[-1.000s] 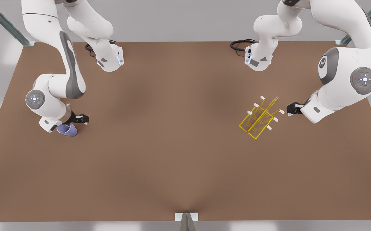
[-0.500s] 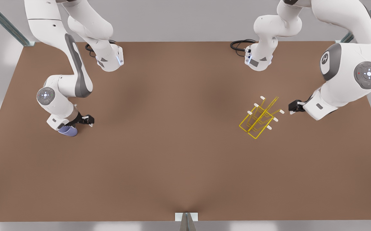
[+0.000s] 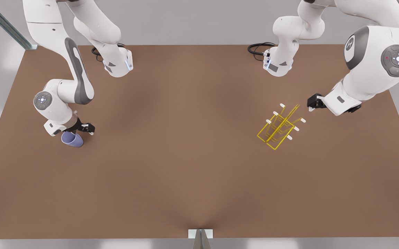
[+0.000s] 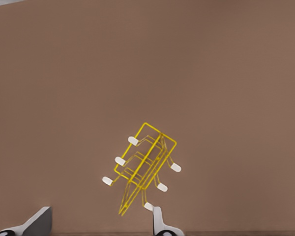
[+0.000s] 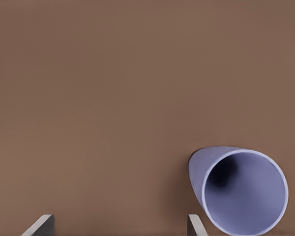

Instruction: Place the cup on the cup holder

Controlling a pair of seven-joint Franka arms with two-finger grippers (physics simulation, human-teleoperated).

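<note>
Meanwhile, on the table (image 3: 199,180), the holder (image 3: 279,127) stands bare near the left gripper (image 3: 312,105), whose fingers are spread and empty, while the cup (image 3: 72,139) stands upright, ungrasped, beside the open, empty right gripper (image 3: 86,128), leaving pickup and placement undone.

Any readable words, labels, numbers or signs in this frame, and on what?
No readable text anywhere.
Grey panel on the arm at the front view's right: a small white emblem, too small to read.
Cup and cup holder: plain.
Left tool by the holder, right tool by the cup: no markings visible.
</note>
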